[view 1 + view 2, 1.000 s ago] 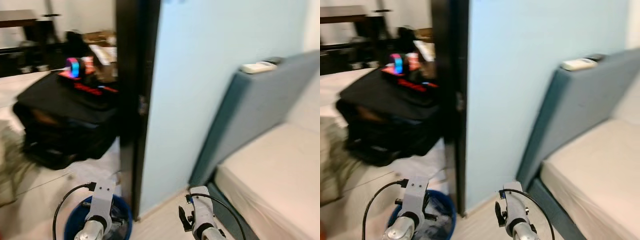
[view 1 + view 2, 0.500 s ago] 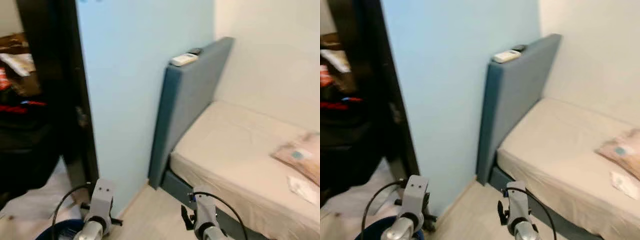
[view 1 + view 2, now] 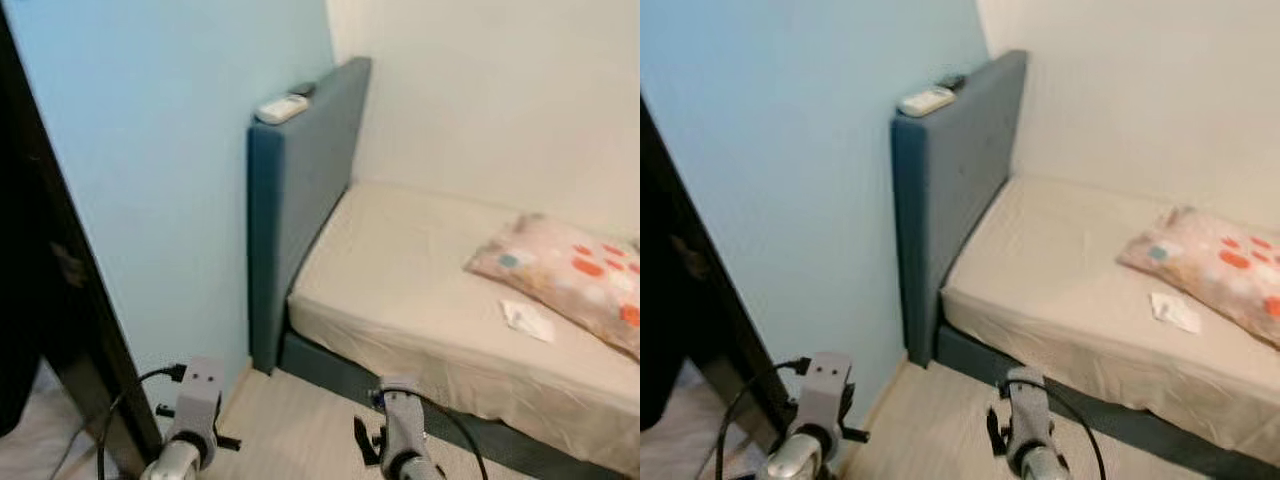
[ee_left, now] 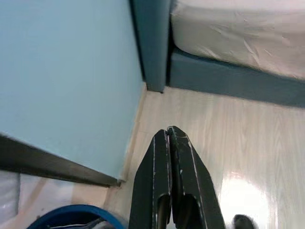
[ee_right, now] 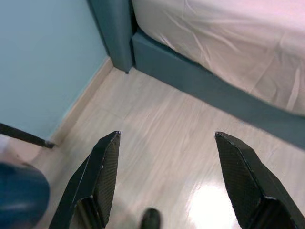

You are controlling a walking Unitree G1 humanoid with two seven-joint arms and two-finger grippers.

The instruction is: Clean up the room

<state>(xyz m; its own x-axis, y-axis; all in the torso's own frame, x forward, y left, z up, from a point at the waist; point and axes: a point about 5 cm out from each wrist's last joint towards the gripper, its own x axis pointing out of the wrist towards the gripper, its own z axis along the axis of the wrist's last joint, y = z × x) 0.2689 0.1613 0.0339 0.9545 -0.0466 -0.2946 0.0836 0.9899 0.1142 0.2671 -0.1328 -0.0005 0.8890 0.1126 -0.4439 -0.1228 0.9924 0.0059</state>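
Observation:
A bed (image 3: pixel 420 290) with a beige sheet and a blue-grey headboard (image 3: pixel 300 190) stands ahead on the right. On it lie a floral pillow (image 3: pixel 570 270) and a small white paper scrap (image 3: pixel 527 318). A white remote (image 3: pixel 282 107) and a dark remote (image 3: pixel 303 88) rest on top of the headboard. Both arms hang low over the wooden floor. My left gripper (image 4: pixel 167 135) is shut with nothing in it. My right gripper (image 5: pixel 167 143) is open over bare floor.
A light blue wall (image 3: pixel 150 180) runs on the left, ending at a dark door frame (image 3: pixel 50 330). The rim of a blue bin (image 4: pixel 71 222) sits on the floor by my left gripper. Pale wooden floor (image 5: pixel 157 138) lies between me and the bed.
The camera has swung to the right: the doorway and black luggage have slid to the left edge of view, and the bed with its pillow and paper scrap has come in. Both arms still hang low.

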